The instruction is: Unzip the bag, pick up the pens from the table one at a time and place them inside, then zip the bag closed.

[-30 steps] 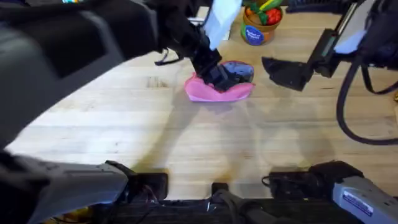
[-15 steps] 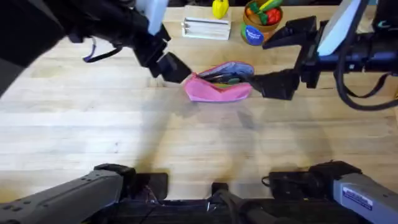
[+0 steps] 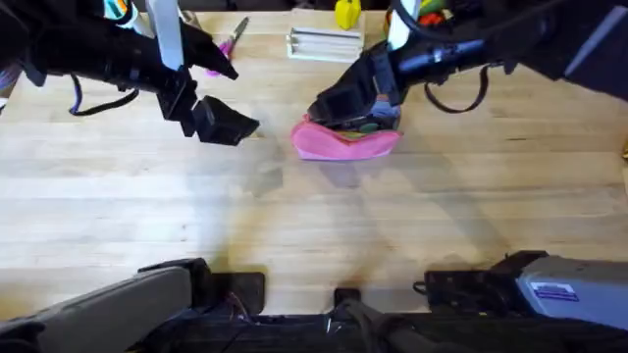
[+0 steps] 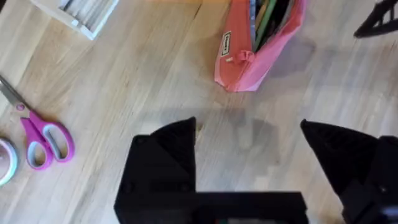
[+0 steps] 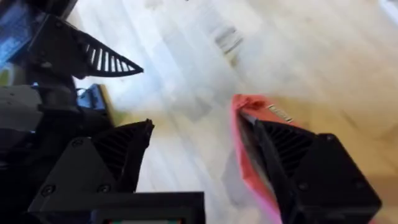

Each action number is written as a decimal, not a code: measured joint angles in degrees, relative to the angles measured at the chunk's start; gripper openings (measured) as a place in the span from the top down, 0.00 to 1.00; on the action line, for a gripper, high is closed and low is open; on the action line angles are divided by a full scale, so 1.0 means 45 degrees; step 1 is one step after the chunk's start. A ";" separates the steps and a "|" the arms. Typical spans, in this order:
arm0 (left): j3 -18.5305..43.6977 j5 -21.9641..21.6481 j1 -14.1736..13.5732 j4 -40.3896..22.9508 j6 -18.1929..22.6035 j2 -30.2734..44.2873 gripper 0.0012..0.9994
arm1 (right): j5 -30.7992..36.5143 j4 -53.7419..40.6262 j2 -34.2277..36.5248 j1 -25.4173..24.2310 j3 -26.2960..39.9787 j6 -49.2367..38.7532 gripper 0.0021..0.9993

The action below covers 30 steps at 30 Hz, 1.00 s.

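My right gripper [image 3: 339, 103] over far left end of pink pencil pouch [image 3: 345, 140], fingers spread, one finger [image 5: 311, 168] at pouch's open mouth, other off its end above bare wood. Pouch lies mid-table [image 3: 294, 226], zipper open, pens [image 4: 264, 18] showing inside. My left gripper [image 3: 224, 120] well left of pouch, jaws apart, holding nothing. Pink-handled scissors [image 4: 40, 134] near it.

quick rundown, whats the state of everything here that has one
bag: unzipped, mouth gaping, lying on the table
pens: inside the bag
scissors: blades closed, flat on the table
left gripper: open, empty, off to one side of the bag
right gripper: open, one of its fingers at the bag's mouth
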 joint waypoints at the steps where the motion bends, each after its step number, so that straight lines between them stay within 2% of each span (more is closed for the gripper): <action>1: 0.0000 0.0087 -0.0013 -0.0016 0.0173 0.0000 0.01 | -0.0010 -0.0076 0.0097 0.0116 0.0005 0.0261 0.01; 8: -0.0410 0.0235 -0.0018 -0.0004 0.1675 0.0272 0.01 | -0.0087 0.1147 0.1251 0.0242 0.0005 0.2222 0.01; 16: -0.1201 0.1212 -0.0018 0.0034 0.3379 0.2363 0.01 | 0.0010 0.2399 0.2165 0.0217 0.0016 0.3007 0.01; 26: -0.1209 0.1651 0.0040 0.0309 0.3871 0.3957 0.01 | 0.0844 0.3432 0.4416 0.0350 0.0049 0.3794 0.01; 30: -0.1209 0.1755 0.0143 0.0422 0.3889 0.4632 0.01 | 0.0700 0.3427 0.4688 0.0358 0.0049 0.3967 0.01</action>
